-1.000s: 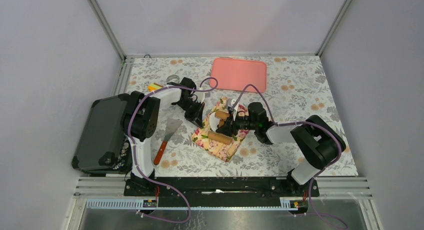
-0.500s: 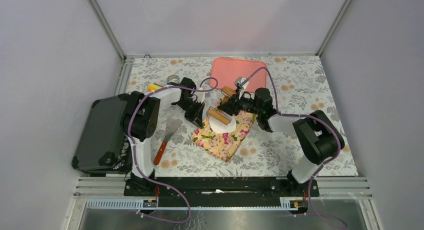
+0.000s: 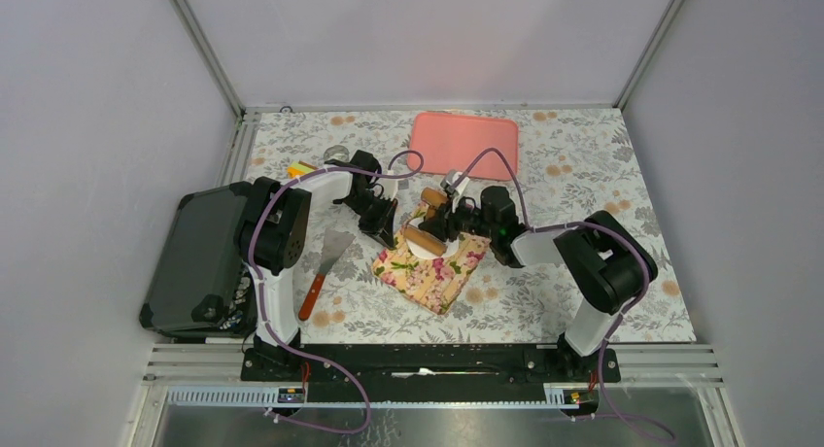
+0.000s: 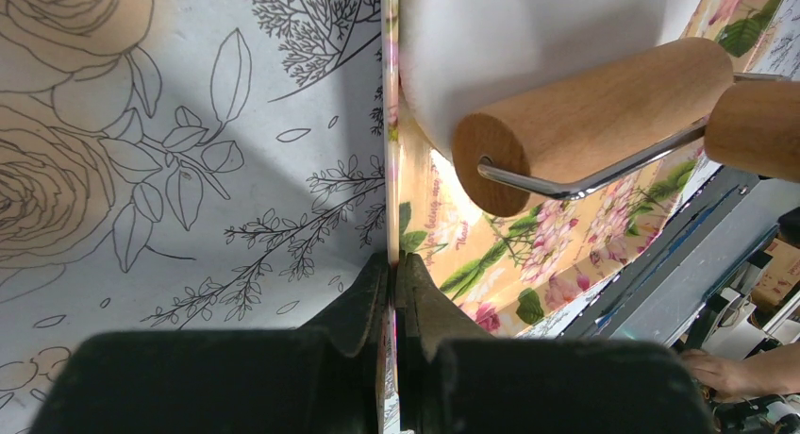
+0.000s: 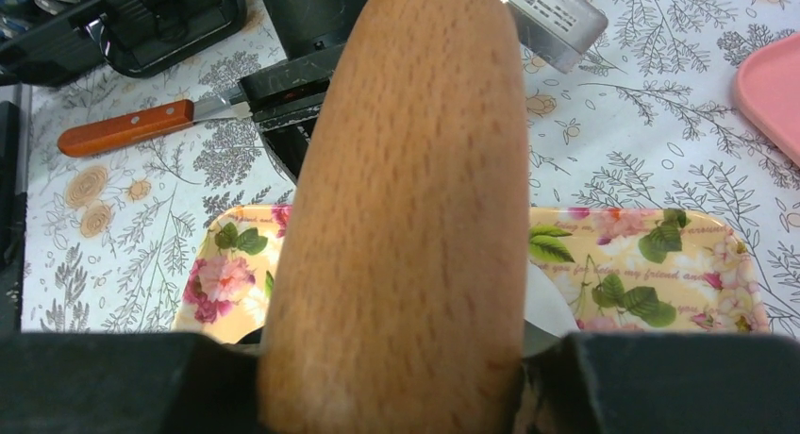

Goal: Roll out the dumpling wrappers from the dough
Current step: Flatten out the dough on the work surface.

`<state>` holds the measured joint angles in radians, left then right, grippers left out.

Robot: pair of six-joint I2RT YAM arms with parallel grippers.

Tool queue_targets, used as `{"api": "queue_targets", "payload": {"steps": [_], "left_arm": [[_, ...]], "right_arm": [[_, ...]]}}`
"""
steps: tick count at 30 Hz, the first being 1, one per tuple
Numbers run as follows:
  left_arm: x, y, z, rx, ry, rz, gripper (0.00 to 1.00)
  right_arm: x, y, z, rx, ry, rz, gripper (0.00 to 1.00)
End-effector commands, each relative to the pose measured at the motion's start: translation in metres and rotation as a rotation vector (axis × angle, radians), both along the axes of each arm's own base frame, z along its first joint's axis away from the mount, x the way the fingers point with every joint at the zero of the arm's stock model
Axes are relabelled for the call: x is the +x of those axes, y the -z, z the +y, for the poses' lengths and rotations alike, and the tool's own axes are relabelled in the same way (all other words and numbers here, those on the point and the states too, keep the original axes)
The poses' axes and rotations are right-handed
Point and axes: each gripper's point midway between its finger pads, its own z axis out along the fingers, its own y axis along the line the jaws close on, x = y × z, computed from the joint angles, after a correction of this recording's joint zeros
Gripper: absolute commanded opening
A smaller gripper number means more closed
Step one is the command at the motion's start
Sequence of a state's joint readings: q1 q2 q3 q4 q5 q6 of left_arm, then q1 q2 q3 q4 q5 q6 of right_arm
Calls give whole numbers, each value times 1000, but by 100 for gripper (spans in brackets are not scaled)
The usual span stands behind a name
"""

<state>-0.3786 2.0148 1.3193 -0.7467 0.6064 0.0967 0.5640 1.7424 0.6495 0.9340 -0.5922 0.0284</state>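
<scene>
**A:** What is seen on the floral board [image 3: 434, 277]?

**B:** A thin, smooth white sheet of dough [image 4: 528, 38] is spread over its far part. The pale wooden barrel of the rolling pin [image 4: 604, 108] is laid across the sheet and is joined by a bent wire frame to a grainy round handle.

**A:** How are the jaws set?

**B:** The left gripper [image 4: 392, 274] is pinched fully shut on the board's thin left edge. The right gripper [image 5: 396, 387] is closed around the pin's handle, which is clamped between its black fingers.

**A:** And the room around the board?

**B:** Its glossy near half is left uncovered. A rounded pink tray [image 3: 464, 144] is set beyond its far side, apart. A spatula [image 3: 324, 269] with a metal blade and wooden handle is laid off its left side, also apart
</scene>
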Motion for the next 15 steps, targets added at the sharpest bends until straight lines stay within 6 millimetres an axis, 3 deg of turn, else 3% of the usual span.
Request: {"api": "queue_targets", "payload": {"steps": [1, 15], "left_arm": [[-7, 32, 23, 124, 31, -10, 0], [-6, 32, 23, 123, 25, -11, 0]], "right_arm": [[-43, 65, -19, -198, -52, 157, 0], [-81, 79, -20, -273, -177, 191, 0]]}}
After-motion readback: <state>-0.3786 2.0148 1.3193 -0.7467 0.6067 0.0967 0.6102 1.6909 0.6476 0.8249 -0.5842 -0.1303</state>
